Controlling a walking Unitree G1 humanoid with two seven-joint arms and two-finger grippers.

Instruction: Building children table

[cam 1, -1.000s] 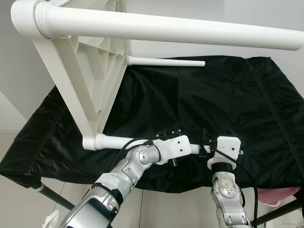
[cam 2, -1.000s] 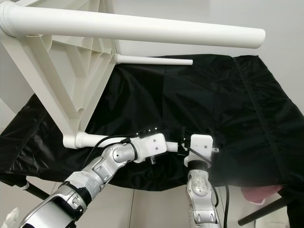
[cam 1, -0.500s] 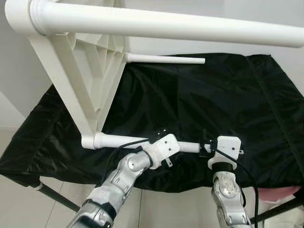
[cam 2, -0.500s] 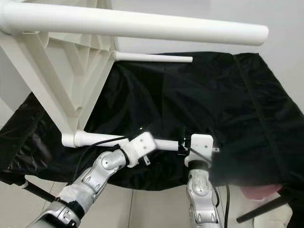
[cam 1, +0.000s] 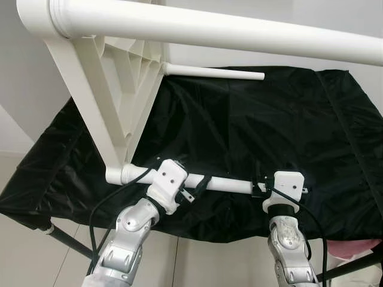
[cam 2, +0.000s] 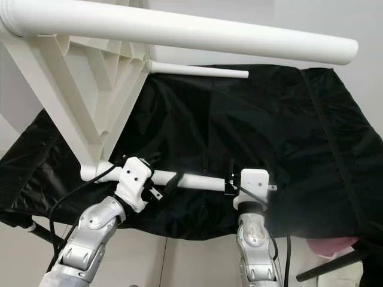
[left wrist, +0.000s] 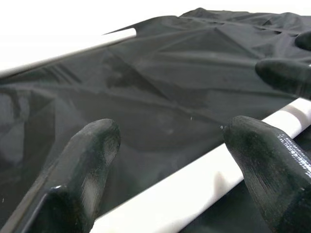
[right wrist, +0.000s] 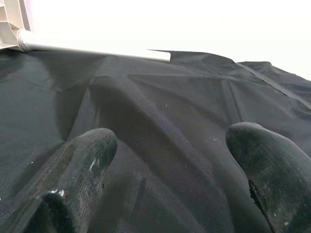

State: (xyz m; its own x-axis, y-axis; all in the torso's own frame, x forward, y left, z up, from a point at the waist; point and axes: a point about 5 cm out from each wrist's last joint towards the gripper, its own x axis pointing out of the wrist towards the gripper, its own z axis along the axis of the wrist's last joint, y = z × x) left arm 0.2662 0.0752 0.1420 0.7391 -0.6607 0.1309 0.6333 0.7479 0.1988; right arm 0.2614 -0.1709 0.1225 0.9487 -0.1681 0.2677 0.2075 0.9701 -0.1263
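Observation:
A white plastic children's table (cam 1: 111,89) stands on its side on the black cloth (cam 1: 269,131), ribbed underside facing me. Three round white legs stick out to the right: a thick near one (cam 1: 239,33) across the top, a far one (cam 1: 215,72), and a low one (cam 1: 221,184). My left gripper (cam 1: 200,182) is open at the low leg, close to the leg's socket. In the left wrist view that leg (left wrist: 194,191) runs beneath the spread fingers (left wrist: 87,160). My right gripper (cam 1: 258,186) is open just beside the low leg's free end, over the cloth (right wrist: 160,121).
The cloth-covered bench ends right before me, with floor below and a black stand leg (cam 1: 66,239) at the lower left. Something pink (cam 1: 359,244) lies at the lower right. A white wall stands behind the bench.
My left gripper has slid left along the low leg, from near its free end towards the table's underside, and its wrist has turned. The right arm stays where it was.

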